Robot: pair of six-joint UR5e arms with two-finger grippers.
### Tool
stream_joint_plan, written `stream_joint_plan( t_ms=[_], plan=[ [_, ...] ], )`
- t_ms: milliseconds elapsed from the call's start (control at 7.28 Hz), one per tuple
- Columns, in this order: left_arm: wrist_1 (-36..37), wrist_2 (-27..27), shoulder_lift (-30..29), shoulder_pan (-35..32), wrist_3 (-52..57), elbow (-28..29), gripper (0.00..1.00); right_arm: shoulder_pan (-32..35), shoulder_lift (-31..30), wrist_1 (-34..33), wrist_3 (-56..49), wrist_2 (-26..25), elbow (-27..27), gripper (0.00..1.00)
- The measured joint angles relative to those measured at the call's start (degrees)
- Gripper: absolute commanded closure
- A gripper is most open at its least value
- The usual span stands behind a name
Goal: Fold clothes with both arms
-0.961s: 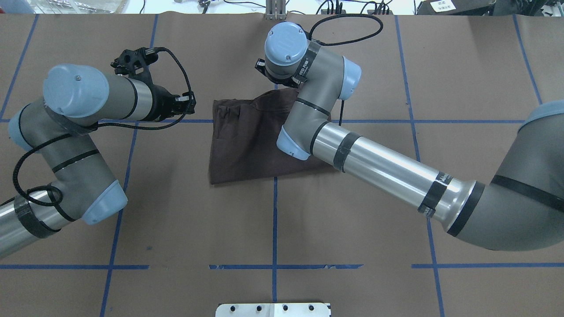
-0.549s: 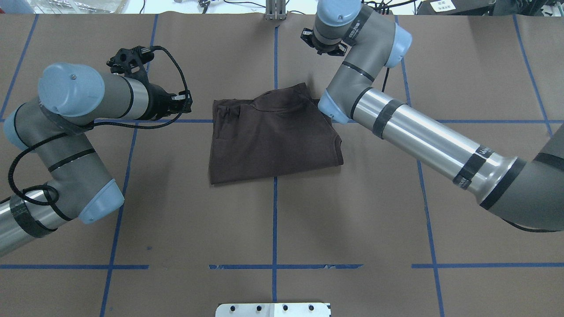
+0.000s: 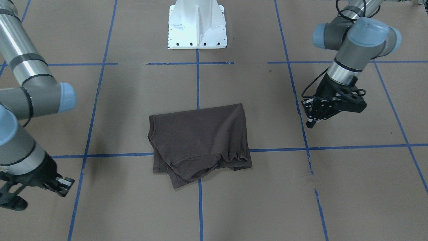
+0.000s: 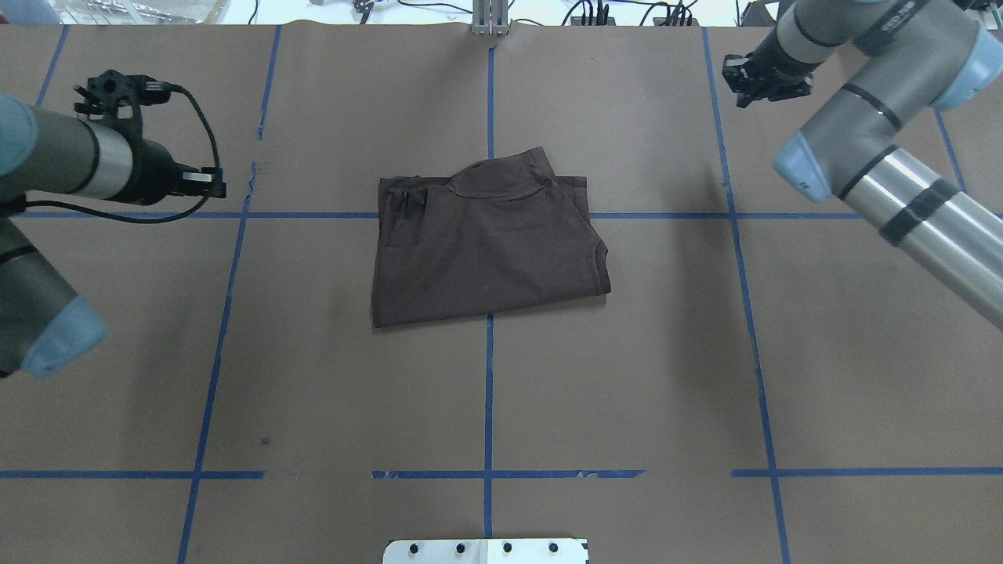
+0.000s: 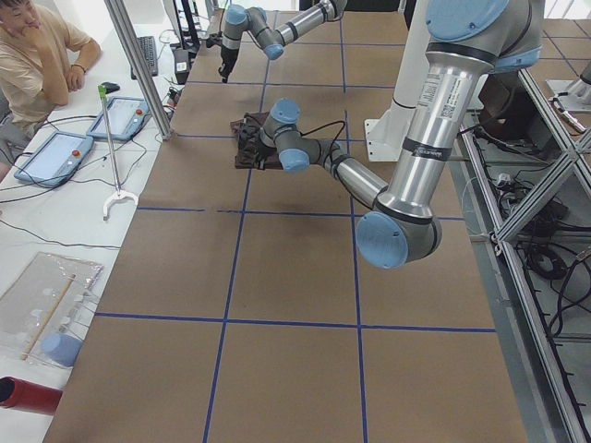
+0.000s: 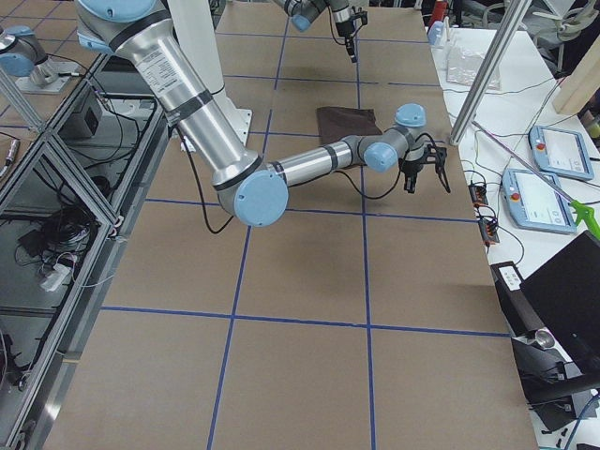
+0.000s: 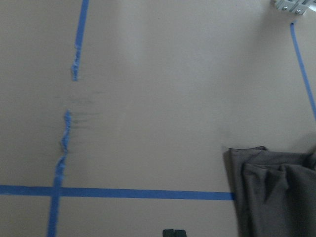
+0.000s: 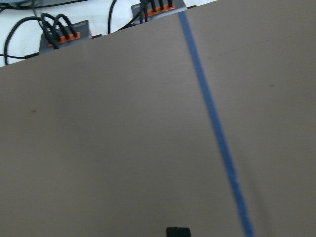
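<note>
The clothes, one dark brown T-shirt [image 4: 486, 247], lie folded into a rough rectangle at the table's middle, collar edge on the far side; the same T-shirt [image 3: 200, 144] shows its bunched folds in the front view. My left gripper [image 4: 218, 186] hovers left of it, well apart, and its wrist view catches the shirt's corner [image 7: 276, 192]. My right gripper [image 4: 743, 92] is off at the far right, away from the cloth, also low at the left in the front view [image 3: 65, 187]. Both wrist views show fingertips pressed together with nothing held.
Blue tape lines [image 4: 488, 368] grid the brown table cover. The white robot base [image 3: 197, 23] stands at the near edge. A metal post [image 4: 490, 16] and cable plugs [image 8: 59, 32] sit at the far edge. A seated person [image 5: 37, 46] and tablets [image 5: 55, 157] are beside the table.
The right arm swung off the shirt's far edge toward the far right. The left arm drew back to the left. The shirt lies flat and still.
</note>
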Motion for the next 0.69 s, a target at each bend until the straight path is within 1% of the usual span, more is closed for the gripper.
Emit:
stream_joint_plan(
  t_ms=[137, 275, 412, 549, 687],
  plan=[
    [0.3, -5.7, 3.1, -6.5, 10.0, 0.2, 1.0, 4.5, -5.2, -3.7, -8.9, 3.9, 4.2, 1.0],
    [1.7, -10.3, 5.2, -12.6, 17.9, 0.2, 1.0, 9.1, -9.9, -6.4, -17.8, 7.6, 7.0, 1.0],
    [5.2, -14.3, 6.5, -18.7, 25.7, 0.0, 0.87, 13.8, -13.9, -8.5, -26.5, 11.1, 8.7, 1.0],
    [11.3, -17.1, 7.4, -24.7, 35.3, -0.9, 0.08, 18.3, -17.0, -10.8, -33.7, 13.8, 10.0, 0.03],
    [18.7, -18.5, 7.8, -29.4, 44.2, -2.1, 0.0, 21.7, -19.7, -13.0, -38.1, 15.1, 11.9, 0.0]
  ],
)
